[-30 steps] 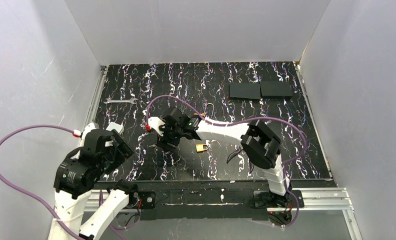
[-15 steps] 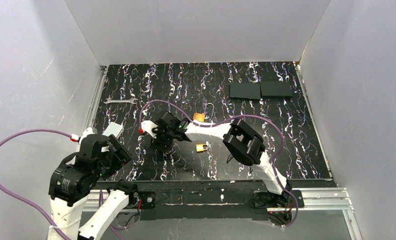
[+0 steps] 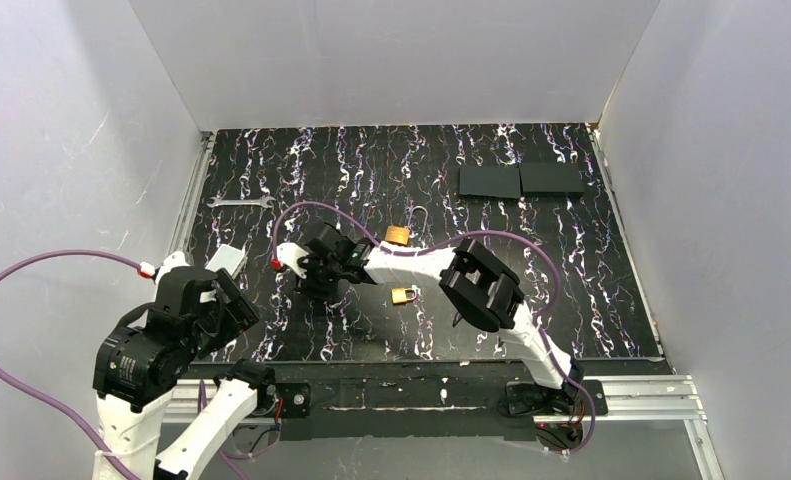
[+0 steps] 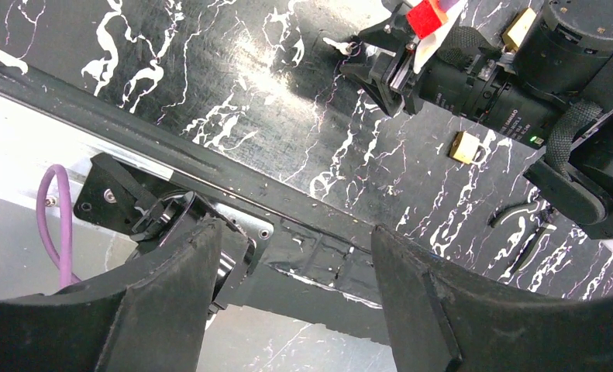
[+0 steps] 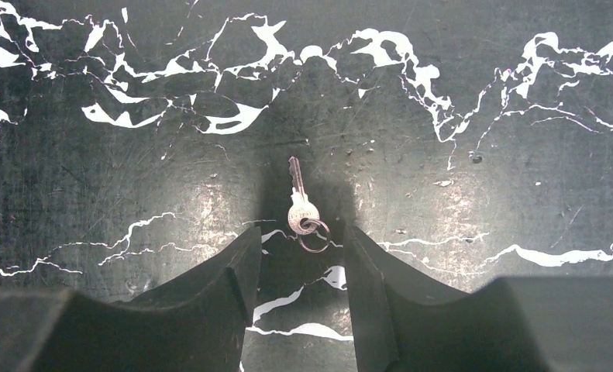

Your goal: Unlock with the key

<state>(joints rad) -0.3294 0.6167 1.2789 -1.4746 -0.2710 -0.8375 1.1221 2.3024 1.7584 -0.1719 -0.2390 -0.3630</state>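
Note:
The key (image 5: 298, 204), small and dull silver with a wire ring (image 5: 313, 237) on its head, lies flat on the black marbled mat. My right gripper (image 5: 301, 239) hovers just over it, open. Its fingertips (image 5: 249, 242) flank the ring and do not touch it. In the top view the right gripper (image 3: 317, 288) reaches to the mat's left-centre and hides the key. Two brass padlocks (image 3: 404, 295) (image 3: 398, 235) lie beside the right forearm. My left gripper (image 3: 233, 296) is raised at the near left, open with nothing between its fingers (image 4: 187, 287).
A silver wrench (image 3: 241, 202) lies at the far left of the mat. Two black pads (image 3: 521, 180) sit at the back right. Dark pliers (image 4: 520, 213) lie near the right arm's elbow. The metal rail (image 3: 631, 388) runs along the near edge. Purple cables loop off both arms.
The right arm has slid left and down over the key, and its jaws have narrowed around the key ring. The left arm has drifted slightly back toward the near edge.

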